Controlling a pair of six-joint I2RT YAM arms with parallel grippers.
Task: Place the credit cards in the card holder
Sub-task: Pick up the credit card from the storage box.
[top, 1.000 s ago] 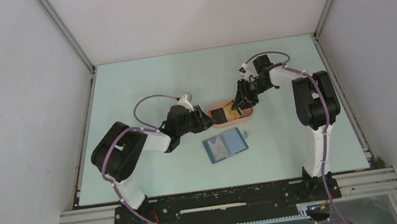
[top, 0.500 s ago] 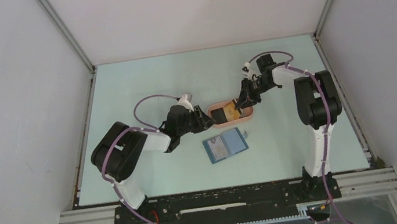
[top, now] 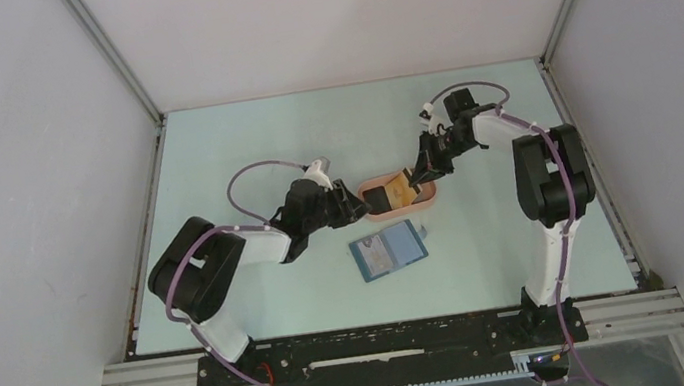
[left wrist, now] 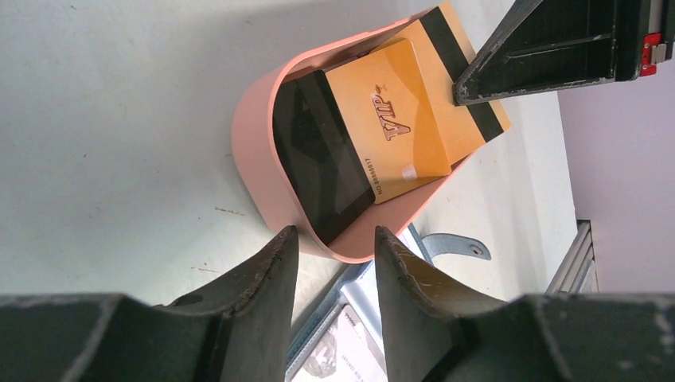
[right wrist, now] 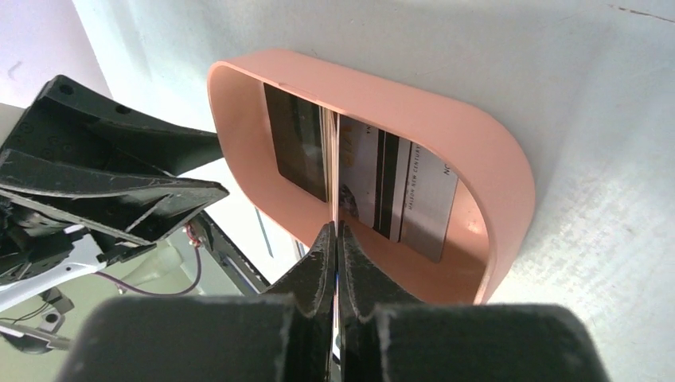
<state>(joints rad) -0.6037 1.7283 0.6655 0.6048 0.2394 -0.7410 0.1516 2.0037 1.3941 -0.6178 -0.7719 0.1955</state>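
A salmon-pink tray [top: 425, 203] holds the credit cards. In the left wrist view it contains a black card [left wrist: 322, 159] and an orange VIP card [left wrist: 394, 119]. My right gripper [top: 415, 177] is shut on an orange card with a black stripe [left wrist: 470, 83] and holds it tilted over the tray's far rim. That card shows edge-on in the right wrist view [right wrist: 334, 171]. My left gripper [left wrist: 333, 239] is open, its tips at the tray's near end. The blue card holder [top: 387, 250] lies open on the table in front of the tray, its snap tab [left wrist: 455, 245] to the right.
The tray [right wrist: 477, 159] also holds a pale striped card [right wrist: 406, 195]. The left gripper's fingers [right wrist: 119, 187] show beyond the tray in the right wrist view. Grey walls enclose the pale green table [top: 242, 156].
My right gripper has closed on the orange striped card, which is still partly in the tray. My left gripper stays at the tray's near end.
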